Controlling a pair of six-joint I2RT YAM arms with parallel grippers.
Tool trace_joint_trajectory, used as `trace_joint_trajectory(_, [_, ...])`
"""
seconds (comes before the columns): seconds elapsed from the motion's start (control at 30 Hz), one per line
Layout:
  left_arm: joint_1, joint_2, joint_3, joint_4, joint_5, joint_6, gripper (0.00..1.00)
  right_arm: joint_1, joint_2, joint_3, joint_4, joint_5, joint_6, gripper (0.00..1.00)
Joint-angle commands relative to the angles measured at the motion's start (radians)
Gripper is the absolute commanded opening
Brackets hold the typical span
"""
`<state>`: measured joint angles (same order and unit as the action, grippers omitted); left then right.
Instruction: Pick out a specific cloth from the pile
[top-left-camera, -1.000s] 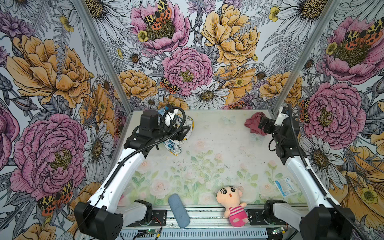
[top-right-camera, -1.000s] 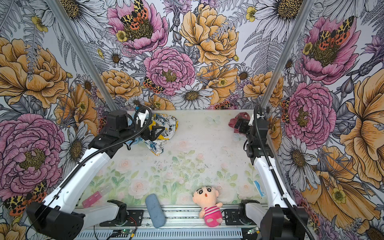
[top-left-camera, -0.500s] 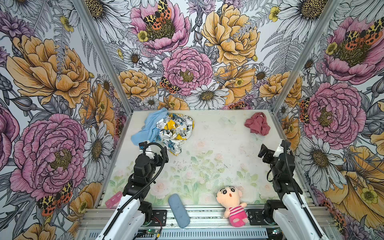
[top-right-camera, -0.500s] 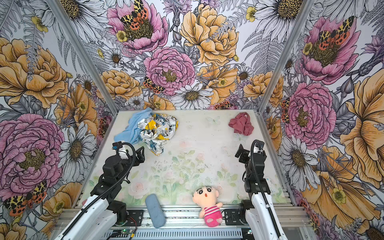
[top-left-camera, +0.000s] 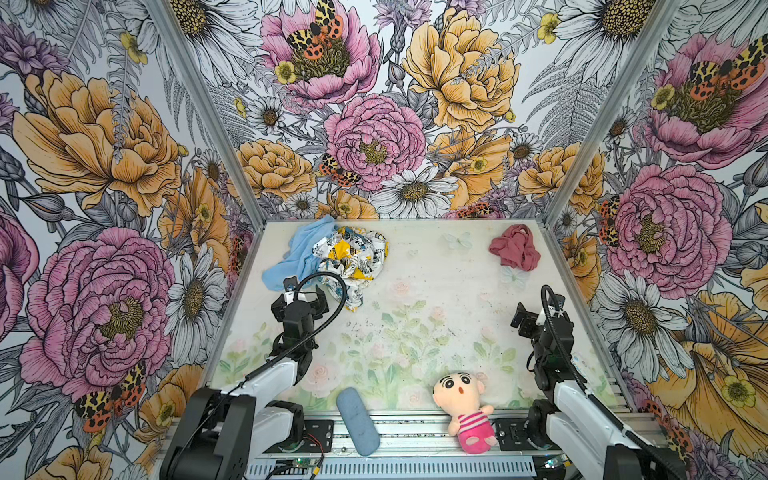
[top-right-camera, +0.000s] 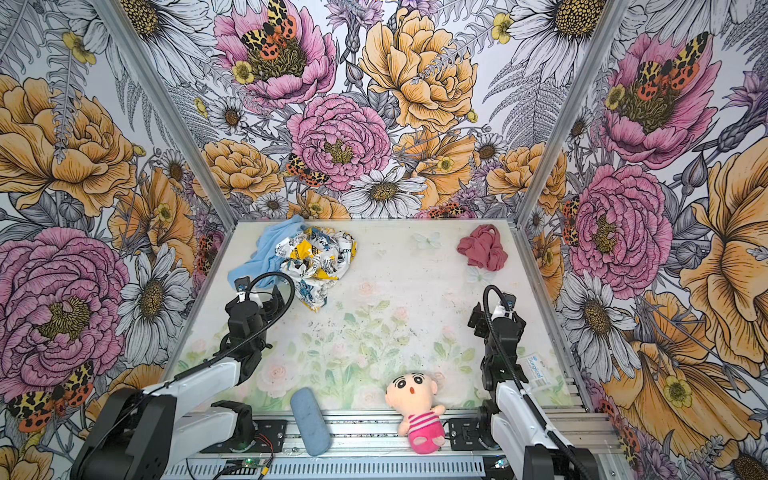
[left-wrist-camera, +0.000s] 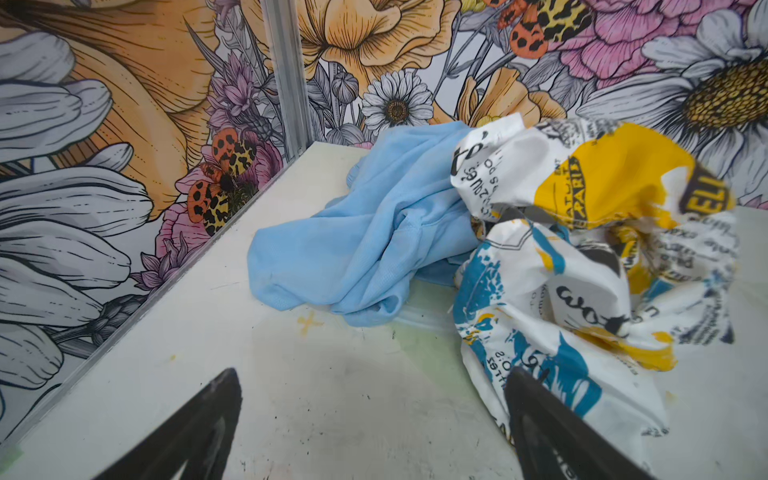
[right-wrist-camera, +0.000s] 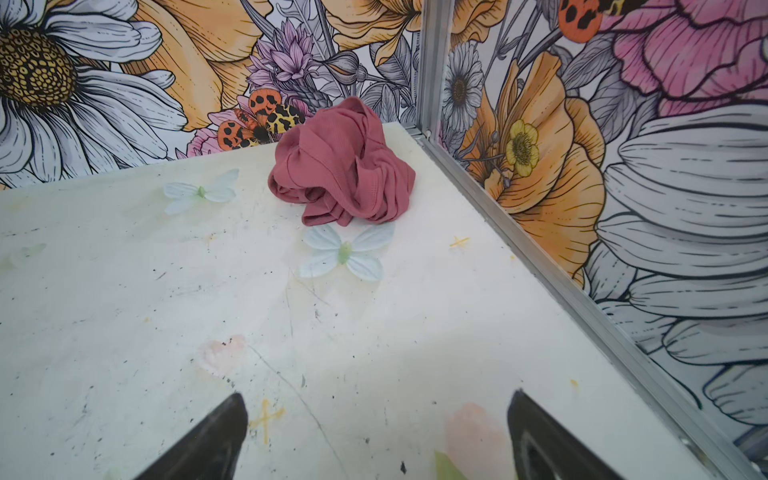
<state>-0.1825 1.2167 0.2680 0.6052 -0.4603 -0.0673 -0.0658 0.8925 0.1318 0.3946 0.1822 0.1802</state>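
Starting at the left, the pile (top-left-camera: 332, 259) sits in the far-left corner of the table (top-left-camera: 424, 299): a light blue cloth (top-left-camera: 291, 259) on the wall side, with a white printed cloth (top-left-camera: 357, 257) touching it and partly over it. The left gripper (top-left-camera: 301, 300) hovers just in front of this heap, jaws spread wide with nothing between them. In the left wrist view the printed fabric lies right beside 1 finger (left-wrist-camera: 536, 399), though contact cannot be told. Further right, on the front edge, lie a grey-blue oblong pad (top-left-camera: 357, 422) and a plush doll (top-left-camera: 463, 405), both well apart from the cloths. In the far-right corner the cloth (top-left-camera: 515, 248), the plain dusty-rose piece, lies crumpled by itself near the back wall, well apart from the pile. The right gripper (right-wrist-camera: 378, 401) hangs short of it near the right wall, jaws parted and empty. Judging from this layout, the picking looks done: the pink piece is separate from the 2 others and free of both grippers, so what seems left, if anything, is parking the 2 arms.
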Motion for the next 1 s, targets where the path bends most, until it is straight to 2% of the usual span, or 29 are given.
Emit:
trace_joint_trajectory(0.0, [0.004, 0.073, 0.052, 0.143, -0.013, 0.08, 0.99, 0.002, 0.075, 0.072, 0.112, -0.045, -0.049, 0.98])
trace_joint_trajectory(0.13, [0.065, 0.134, 0.015, 0.321, 0.053, 0.128, 0.99, -0.002, 0.151, 0.1, 0.154, -0.052, -0.073, 0.99])
trace_joint_trajectory(0.23, [0.133, 0.279, -0.001, 0.493, 0.173, 0.083, 0.99, -0.004, 0.227, 0.135, 0.183, -0.066, -0.095, 1.0])
trace_joint_trajectory(0.3, [0.128, 0.358, 0.002, 0.575, 0.186, 0.1, 0.99, -0.006, 0.281, 0.159, 0.213, -0.094, -0.123, 0.99])
trace_joint_trajectory(0.37, [0.115, 0.329, 0.021, 0.495, 0.151, 0.098, 0.99, -0.005, 0.325, 0.138, 0.348, -0.121, -0.14, 0.99])
trace_joint_trajectory(0.43, [0.118, 0.35, 0.019, 0.531, 0.129, 0.092, 0.99, -0.008, 0.364, 0.116, 0.443, -0.114, -0.125, 1.0])
trace_joint_trajectory(0.47, [0.117, 0.347, 0.022, 0.525, 0.123, 0.092, 0.99, -0.011, 0.358, 0.139, 0.382, -0.112, -0.118, 1.0])
trace_joint_trajectory(0.57, [0.114, 0.346, 0.057, 0.459, 0.125, 0.094, 0.99, -0.01, 0.383, 0.179, 0.341, -0.13, -0.128, 1.0])
trace_joint_trajectory(0.63, [0.115, 0.338, 0.074, 0.408, 0.122, 0.091, 0.99, -0.011, 0.402, 0.176, 0.373, -0.145, -0.09, 1.0])
trace_joint_trajectory(0.77, [0.114, 0.344, 0.072, 0.425, 0.122, 0.095, 0.99, -0.011, 0.526, 0.072, 0.721, -0.184, -0.06, 0.99])
trace_joint_trajectory(0.87, [0.114, 0.343, 0.071, 0.424, 0.121, 0.095, 0.99, -0.009, 0.699, 0.032, 0.98, -0.206, -0.071, 0.99])
trace_joint_trajectory(0.9, [0.112, 0.343, 0.071, 0.424, 0.121, 0.095, 0.99, -0.009, 0.695, 0.034, 0.976, -0.212, -0.07, 1.0])
trace_joint_trajectory(0.97, [0.112, 0.343, 0.071, 0.425, 0.121, 0.095, 0.99, -0.009, 0.654, 0.073, 0.85, -0.189, -0.06, 0.99])
